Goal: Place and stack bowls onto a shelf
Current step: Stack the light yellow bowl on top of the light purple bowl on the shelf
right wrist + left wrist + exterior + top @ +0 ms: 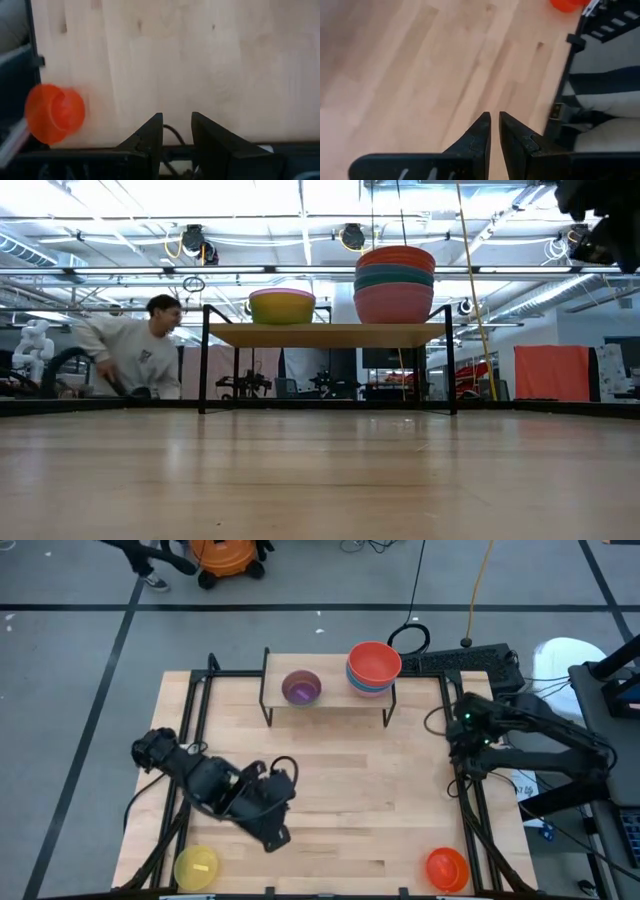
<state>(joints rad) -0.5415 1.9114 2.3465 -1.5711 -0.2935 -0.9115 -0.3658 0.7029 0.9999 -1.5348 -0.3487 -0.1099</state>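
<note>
The shelf (330, 700) stands at the table's far middle. On its left part a purple bowl (301, 688) sits nested in a yellow-green one (282, 310). On its right part is a stack (395, 285) with a red bowl (374, 662) on top and teal and pink below. A yellow bowl (197, 866) rests on the table's near-left corner, an orange bowl (446, 867) near the near-right corner. My left gripper (275, 836) hangs shut over bare wood left of centre. My right gripper (177, 122) is slightly open above the table's right edge.
A black metal frame (196, 730) runs along the table's left and right edges. Cables and a power strip (470, 660) lie behind the far-right corner. The middle of the tabletop (370, 800) is bare wood. A person (135, 355) bends down in the room behind.
</note>
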